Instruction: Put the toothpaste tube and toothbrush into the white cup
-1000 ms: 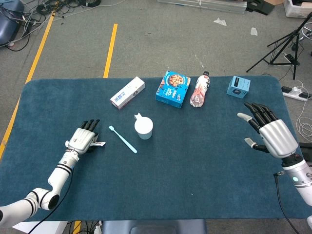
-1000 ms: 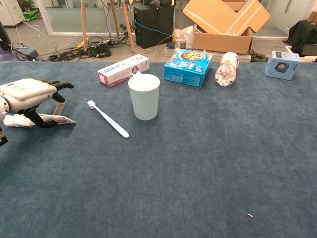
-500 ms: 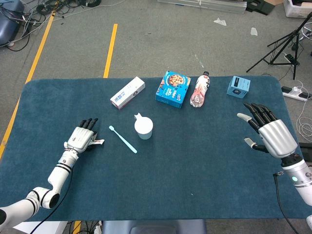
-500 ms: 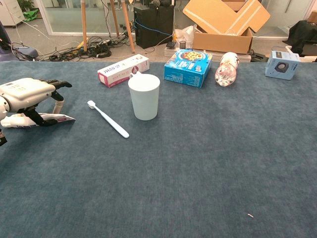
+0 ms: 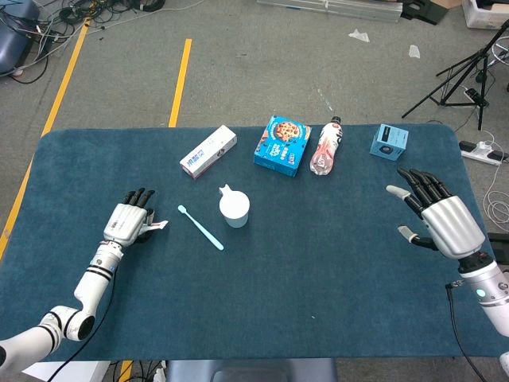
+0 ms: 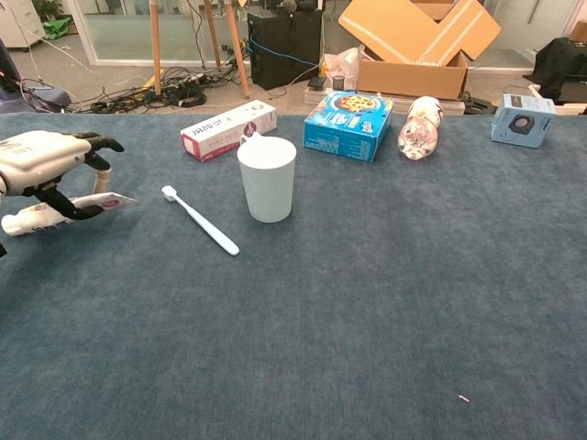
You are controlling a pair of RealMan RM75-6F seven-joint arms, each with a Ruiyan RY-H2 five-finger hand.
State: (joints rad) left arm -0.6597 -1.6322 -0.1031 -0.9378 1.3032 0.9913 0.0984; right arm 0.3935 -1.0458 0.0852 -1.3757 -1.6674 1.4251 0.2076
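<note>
Apparently one toothbrush (image 6: pixel 200 220), one cup (image 6: pixel 267 179).

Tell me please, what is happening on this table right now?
The left hand holds the toothpaste tube just above the blue table, left of the toothbrush. The white cup stands upright and looks empty. The right hand hovers open at the far right, holding nothing.
</note>
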